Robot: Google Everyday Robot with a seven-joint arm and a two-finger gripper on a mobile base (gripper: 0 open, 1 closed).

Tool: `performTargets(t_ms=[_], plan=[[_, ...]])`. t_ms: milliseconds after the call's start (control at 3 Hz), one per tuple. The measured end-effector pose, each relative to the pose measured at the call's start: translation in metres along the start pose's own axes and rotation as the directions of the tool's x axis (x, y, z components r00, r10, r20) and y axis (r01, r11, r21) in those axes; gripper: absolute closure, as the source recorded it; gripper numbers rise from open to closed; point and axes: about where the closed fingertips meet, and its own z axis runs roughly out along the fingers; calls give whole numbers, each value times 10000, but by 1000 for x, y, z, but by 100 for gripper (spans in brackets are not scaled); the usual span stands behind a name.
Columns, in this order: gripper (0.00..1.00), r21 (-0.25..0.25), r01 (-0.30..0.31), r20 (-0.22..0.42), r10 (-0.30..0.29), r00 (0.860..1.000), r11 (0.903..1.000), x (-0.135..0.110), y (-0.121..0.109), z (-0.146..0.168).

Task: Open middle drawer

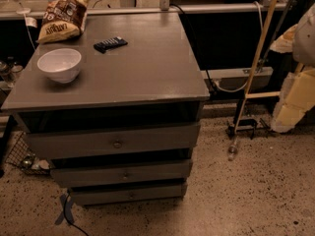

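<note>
1. The grey cabinet has three drawer fronts stacked under its top. The middle drawer is the one between the taller top drawer and the slim bottom drawer, on the cabinet's front face.
2. Its small round knob sits at the centre of the front, with nothing touching it.
3. Progress, as I judge it: the drawer is not opened. Its front lines up with the two neighbouring fronts. There is only a dark band above it, much like the bands above the others. Whether it is fully shut or out by a sliver I cannot tell.
4. What is left is the whole job: reach the knob, take hold of it, and pull the drawer straight out from the cabinet.
5. I cannot make out the gripper in this view, neither near the cabinet's front nor above its top, so I cannot tell whether its fingers are spread or pressed together. No arm pose can be read either.
6. A pale bulky shape at the edge to the cabinet's right may be clutter or part of the robot; I cannot tell which.
7. On the cabinet's top stand a white bowl, a snack bag and a dark remote, all well back from the drawers.
8. A long pole leans to the cabinet's right, apart from it.
</note>
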Motion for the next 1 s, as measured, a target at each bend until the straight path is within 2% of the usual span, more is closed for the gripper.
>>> performTargets(t_ms=[333,667,1000], plan=[[0,2,0,1,0,10000,10000,0,0,0],[0,-347,145,196,-139,9997,9993,-6,15,18],[0,-1252,507,774,-412,9962,9908,-31,60,72]])
